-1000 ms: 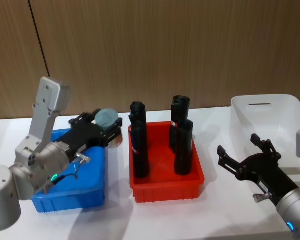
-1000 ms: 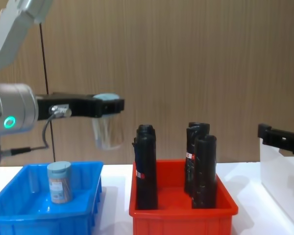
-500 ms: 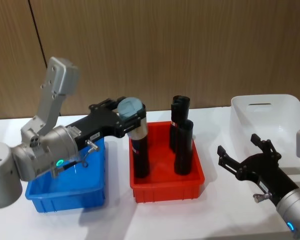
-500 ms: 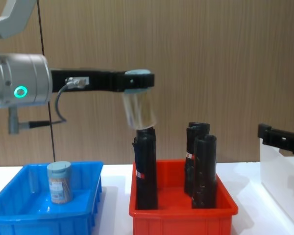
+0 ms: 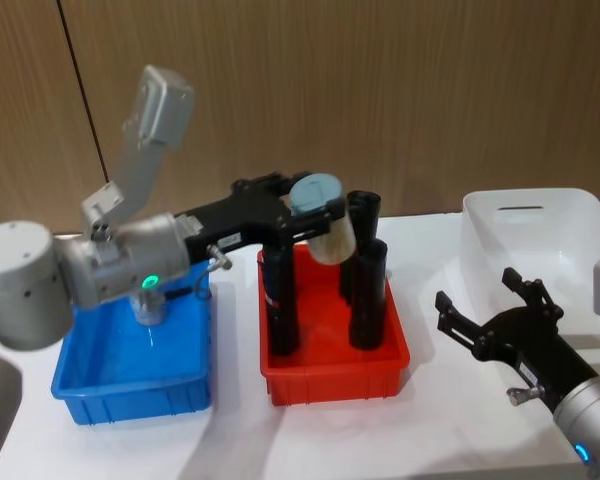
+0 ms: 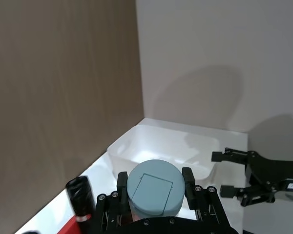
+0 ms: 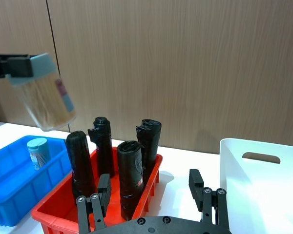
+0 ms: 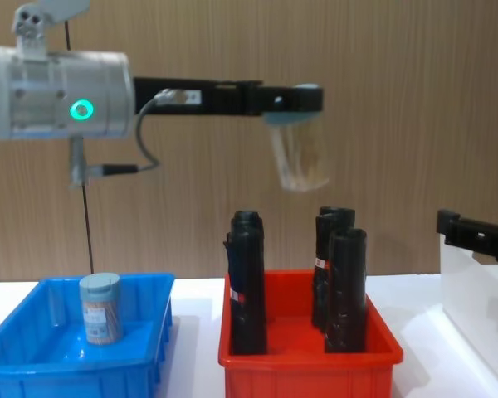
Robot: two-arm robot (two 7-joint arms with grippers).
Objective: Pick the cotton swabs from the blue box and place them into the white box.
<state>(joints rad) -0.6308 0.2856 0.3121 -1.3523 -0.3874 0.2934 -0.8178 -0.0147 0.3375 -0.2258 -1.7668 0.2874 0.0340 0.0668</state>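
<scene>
The jar of cotton swabs [image 5: 332, 240] now hangs high over the red bin [image 5: 335, 385], above the black rolls [image 5: 368, 295], tilted with its grey-blue lid uppermost. A second ago it was above the right edge of the blue box [image 5: 130, 400], and half a second ago it was over the left side of the red bin, so it has been travelling steadily to the right. The left end effector [image 5: 315, 200] is closed on the jar at the lid, with one finger on either side. The pick therefore looks done and the carry roughly halfway. The white box [image 5: 490, 250] stands at the far right of the counter [image 5: 430, 420], beyond the red bin, and the jar has not yet passed the right-hand rolls. In the chest view it rides clear above the roll tops. A second jar [image 8: 100, 308] stands upright in the blue box, unmoved, so at least one more trip probably remains. The right end effector [image 5: 473, 287] sits just near of the white box with its fingers spread and empty, in the same place as before.
</scene>
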